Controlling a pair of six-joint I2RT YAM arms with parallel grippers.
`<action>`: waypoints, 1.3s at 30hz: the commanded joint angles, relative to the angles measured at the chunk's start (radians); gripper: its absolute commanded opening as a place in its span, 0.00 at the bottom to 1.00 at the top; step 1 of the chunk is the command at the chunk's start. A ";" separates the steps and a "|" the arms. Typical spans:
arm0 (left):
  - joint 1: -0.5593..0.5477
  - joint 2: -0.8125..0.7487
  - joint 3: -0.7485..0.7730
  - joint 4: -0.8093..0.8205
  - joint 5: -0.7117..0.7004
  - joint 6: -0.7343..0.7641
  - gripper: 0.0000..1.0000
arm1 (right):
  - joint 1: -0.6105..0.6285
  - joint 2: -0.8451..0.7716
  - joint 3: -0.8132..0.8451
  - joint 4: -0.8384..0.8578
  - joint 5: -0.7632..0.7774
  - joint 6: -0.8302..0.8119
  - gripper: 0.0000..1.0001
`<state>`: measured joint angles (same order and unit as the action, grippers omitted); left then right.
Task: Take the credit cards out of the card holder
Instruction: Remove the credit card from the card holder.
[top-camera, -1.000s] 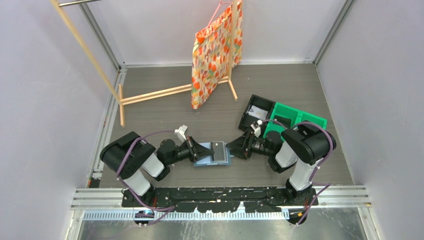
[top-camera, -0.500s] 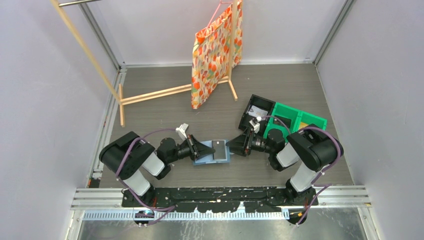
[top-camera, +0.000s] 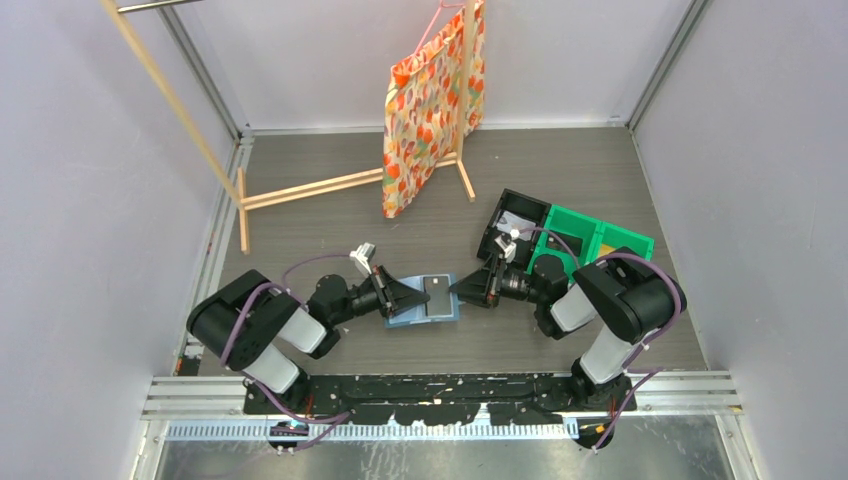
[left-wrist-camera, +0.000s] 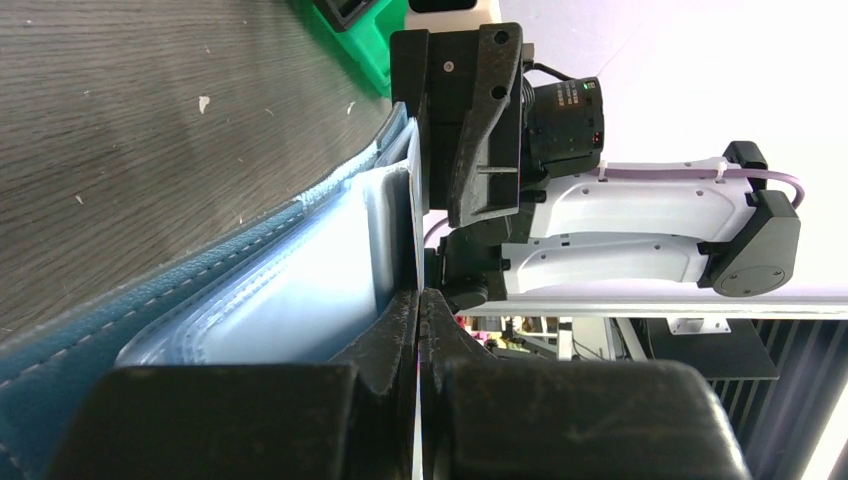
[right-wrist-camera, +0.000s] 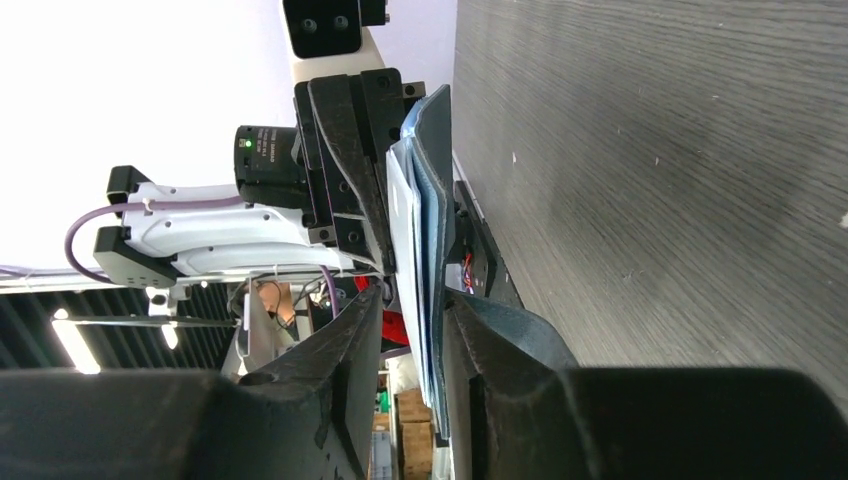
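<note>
The teal-blue card holder (top-camera: 415, 316) is held open above the table between my two arms. One sleeve leaf with a dark card (top-camera: 436, 292) in it rises from it. My left gripper (top-camera: 403, 297) is shut on the near edge of that leaf, seen edge-on in the left wrist view (left-wrist-camera: 414, 230), beside the teal cover (left-wrist-camera: 150, 300). My right gripper (top-camera: 458, 290) faces it from the other side. In the right wrist view its jaws (right-wrist-camera: 412, 295) straddle the leaves and the dark card (right-wrist-camera: 432, 190), with a narrow gap left on one side.
A black bin (top-camera: 515, 225) and a green bin (top-camera: 590, 238) stand right behind my right arm. Farther back a patterned bag (top-camera: 430, 100) hangs on a wooden rack (top-camera: 300, 188). White walls close in on both sides.
My right gripper has risen a little and its jaws have narrowed. The left gripper has stayed shut on the leaf, shifting slightly.
</note>
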<state>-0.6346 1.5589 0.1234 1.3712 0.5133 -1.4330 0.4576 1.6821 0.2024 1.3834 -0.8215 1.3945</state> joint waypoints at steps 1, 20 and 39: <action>0.002 -0.025 0.022 0.023 0.022 0.008 0.00 | 0.017 -0.016 0.022 0.048 -0.031 0.000 0.33; 0.013 -0.073 -0.009 0.005 0.015 0.010 0.01 | 0.022 -0.033 -0.029 0.046 0.093 -0.026 0.01; 0.019 -0.293 0.035 -0.278 0.018 0.066 0.01 | 0.031 -0.053 -0.020 0.046 0.113 -0.001 0.01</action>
<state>-0.6193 1.3182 0.1307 1.1091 0.5163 -1.3998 0.4835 1.6444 0.1795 1.3918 -0.7506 1.3952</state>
